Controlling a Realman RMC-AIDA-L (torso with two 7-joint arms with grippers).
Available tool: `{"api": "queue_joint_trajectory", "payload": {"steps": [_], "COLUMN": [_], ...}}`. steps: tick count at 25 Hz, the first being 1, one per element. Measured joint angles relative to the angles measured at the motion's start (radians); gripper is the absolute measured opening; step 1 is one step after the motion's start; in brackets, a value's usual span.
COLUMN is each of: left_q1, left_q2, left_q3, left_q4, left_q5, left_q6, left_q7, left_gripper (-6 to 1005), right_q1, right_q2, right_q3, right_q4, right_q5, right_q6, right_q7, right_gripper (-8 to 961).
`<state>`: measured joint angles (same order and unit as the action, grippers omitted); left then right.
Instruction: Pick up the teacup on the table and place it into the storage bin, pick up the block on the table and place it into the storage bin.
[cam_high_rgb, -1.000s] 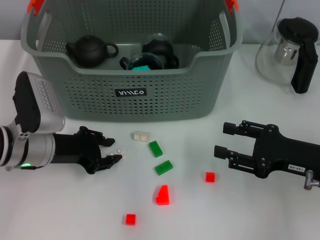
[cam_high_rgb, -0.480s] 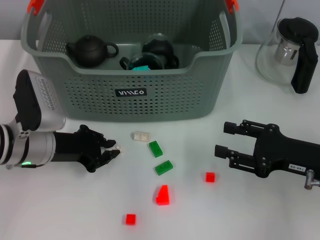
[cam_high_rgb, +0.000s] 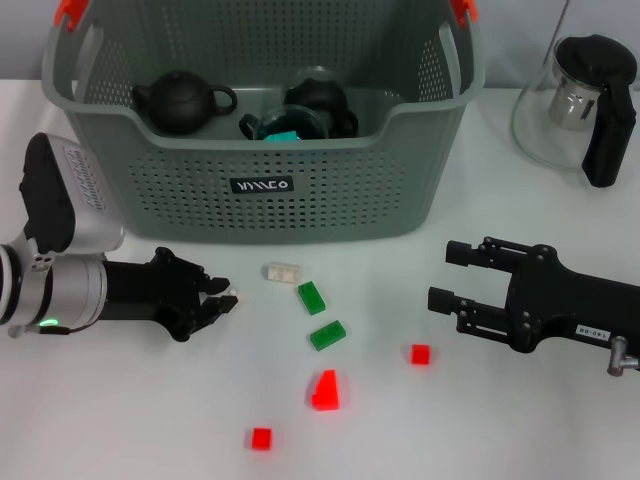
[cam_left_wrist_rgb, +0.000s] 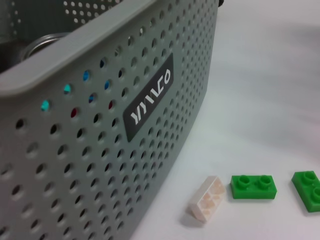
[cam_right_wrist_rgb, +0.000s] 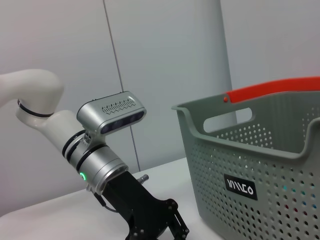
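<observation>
The storage bin (cam_high_rgb: 262, 185) stood at the table's (cam_high_rgb: 560, 420) far side. The right gripper (cam_high_rgb: 445, 278) lay idle with jaws open. The left gripper (cam_high_rgb: 226, 298) sat low, fingers pinched on a small white block (cam_high_rgb: 232, 292) — just beside a pale block (cam_high_rgb: 282, 271).

I see white table (cam_high_rgb: 120, 420) carrying storage bin (cam_high_rgb: 270, 130), glass pot (cam_high_rgb: 580, 110), scattered red, green, cream blocks (cam_high_rgb: 323, 390).
</observation>
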<state>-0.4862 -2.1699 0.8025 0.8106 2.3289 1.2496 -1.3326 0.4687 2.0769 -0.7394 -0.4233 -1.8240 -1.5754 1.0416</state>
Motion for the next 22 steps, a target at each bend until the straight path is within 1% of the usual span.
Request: {"api": "queue_joint_trajectory", "payload": {"steps": [3, 5, 8, 10, 12, 14, 16, 18, 19, 20, 22], "left_q1": [0.001, 0.003, 0.0, -0.011, -0.038, -0.066, -0.1, -0.131, -0.143, -0.161, -0.19], "left_q2": [0.001, 0.004, 0.012, 0.025, 0.047, 0.066, 0.085, 0.094, 0.094, 0.088, 0.067], "left_q3": [-0.008, -0.033, -0.112, -0.177, -0.262, -0.327, -0.367, -0.374, -0.372, -0.369, -0.352], "left_q4": [0.023, 0.067, 0.147, 0.189, 0.217, 0.223, 0.227, 0.242, 0.254, 0.279, 0.337], "left_q5": [0.001, 0.001, -0.007, -0.028, -0.078, -0.133, -0.193, -0.234, -0.244, -0.252, -0.254], "left_q6": [0.044, 0.135, 0.322, 0.453, 0.586, 0.669, 0.702, 0.697, 0.689, 0.669, 0.593], "left_q7": [-0.023, -0.044, -0.058, -0.068, -0.079, -0.113, -0.199, -0.281, -0.307, -0.344, -0.415], "left_gripper": [189, 190, 193, 195, 197, 198, 200, 202, 203, 204, 205], "right_q1": [0.0, 0.001, 0.001, 0.001, 0.001, 0.001, -0.001, -0.003, -0.004, -0.005, -0.005], "right_q2": [0.0, -0.001, -0.002, -0.001, -0.001, 0.001, 0.001, 0.002, 0.002, 0.003, 0.003], "right_q3": [0.0, 0.0, 0.0, 0.0, 0.0, 0.0, 0.0, 0.0, 0.0, 0.0, 0.0], "right_q4": [0.0, 0.0, 0.0, 0.0, 0.0, 0.0, 0.0, 0.0, 0.0, 0.0, 0.0], "right_q5": [-0.001, -0.001, 0.0, 0.0, -0.001, -0.002, -0.002, -0.003, -0.004, -0.004, -0.004], "right_q6": [0.0, 0.0, 0.0, 0.0, 0.0, 0.0, 0.0, 0.002, 0.003, 0.003, 0.004], "right_q7": [0.001, 0.002, 0.002, 0.002, 0.001, -0.002, -0.003, -0.003, -0.003, -0.003, -0.003], "right_gripper": [684, 684, 684, 684, 684, 684, 683, 683, 683, 683, 683]}}
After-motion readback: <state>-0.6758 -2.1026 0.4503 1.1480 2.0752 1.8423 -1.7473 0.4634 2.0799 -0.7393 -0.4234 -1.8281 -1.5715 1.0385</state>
